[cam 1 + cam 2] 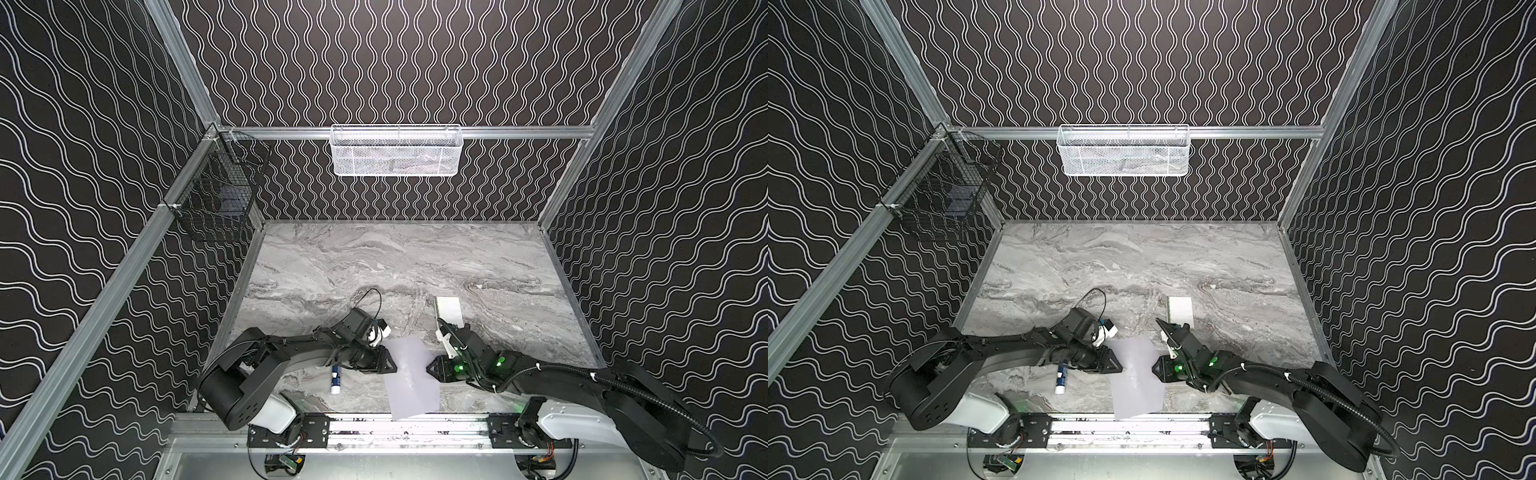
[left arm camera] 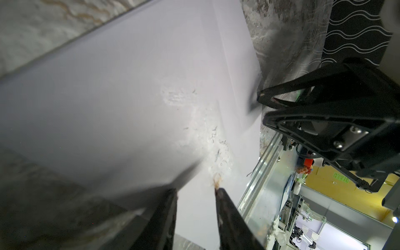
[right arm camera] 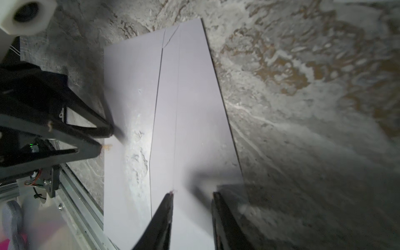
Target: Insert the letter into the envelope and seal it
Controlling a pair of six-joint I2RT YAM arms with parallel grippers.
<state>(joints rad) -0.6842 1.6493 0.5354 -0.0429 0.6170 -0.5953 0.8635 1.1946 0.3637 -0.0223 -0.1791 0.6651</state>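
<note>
Envelope [image 1: 411, 378] lies flat at the table [image 1: 374, 266] front in both top views, overhanging the rail [image 1: 415, 428], flanked by left gripper [image 1: 395, 367] and right gripper [image 1: 428, 368]. Notepad [image 1: 449, 311] sits well behind.

Risk, as I judge it: a sideways nudge slides the envelope off.

Left wrist: jaws part-spread over the envelope, pinching nothing.

Right wrist: likewise part-spread, empty.
</note>
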